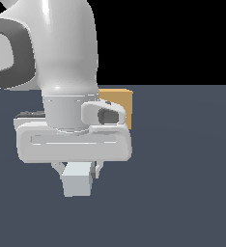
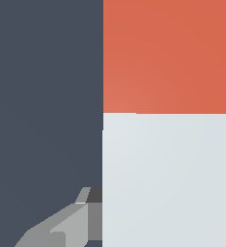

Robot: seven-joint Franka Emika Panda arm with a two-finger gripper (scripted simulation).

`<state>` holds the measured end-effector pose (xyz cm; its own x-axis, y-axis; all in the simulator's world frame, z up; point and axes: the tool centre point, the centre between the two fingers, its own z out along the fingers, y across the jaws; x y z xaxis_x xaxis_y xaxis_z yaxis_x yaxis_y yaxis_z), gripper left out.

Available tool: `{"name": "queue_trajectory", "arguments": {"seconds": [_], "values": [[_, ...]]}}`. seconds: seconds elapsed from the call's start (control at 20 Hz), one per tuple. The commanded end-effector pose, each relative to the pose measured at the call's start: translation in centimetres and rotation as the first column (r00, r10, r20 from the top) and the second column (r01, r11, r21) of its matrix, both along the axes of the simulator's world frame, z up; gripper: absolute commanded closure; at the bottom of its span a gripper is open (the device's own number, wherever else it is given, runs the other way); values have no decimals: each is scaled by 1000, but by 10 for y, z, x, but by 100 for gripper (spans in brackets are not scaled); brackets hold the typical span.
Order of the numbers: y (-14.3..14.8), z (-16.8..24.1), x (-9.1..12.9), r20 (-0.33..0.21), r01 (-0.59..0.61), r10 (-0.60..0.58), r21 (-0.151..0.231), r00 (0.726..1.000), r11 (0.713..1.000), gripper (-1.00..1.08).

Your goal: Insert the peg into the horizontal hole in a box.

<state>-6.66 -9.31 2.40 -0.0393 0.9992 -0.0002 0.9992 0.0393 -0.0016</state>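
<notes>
Peg (image 1: 77, 179) already gripped in closed pincer (image 1: 77, 170) at lower centre of frame; still left: bringing it to box (image 1: 120, 104), half hidden behind arm, and inserting.

dark slate-blue floor (image 1: 182, 193), black backdrop (image 1: 173, 38)

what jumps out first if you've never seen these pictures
The big white arm fills the exterior view's left, its gripper clamped on the pale peg. In the wrist view the peg's orange-red end looms huge. The tan box peeks out behind the arm.
</notes>
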Motion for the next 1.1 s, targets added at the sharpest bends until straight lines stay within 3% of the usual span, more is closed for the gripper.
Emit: {"name": "queue_trajectory", "arguments": {"seconds": [0.0,0.25,0.75,1.05], "values": [[8,3,4,2,-4,4,0,1000,1000,108],[37,12,16,2,-11,11,0,1000,1000,108],[129,43,57,2,-33,33,0,999,999,108],[160,53,73,2,-41,41,0,999,999,108]]}}
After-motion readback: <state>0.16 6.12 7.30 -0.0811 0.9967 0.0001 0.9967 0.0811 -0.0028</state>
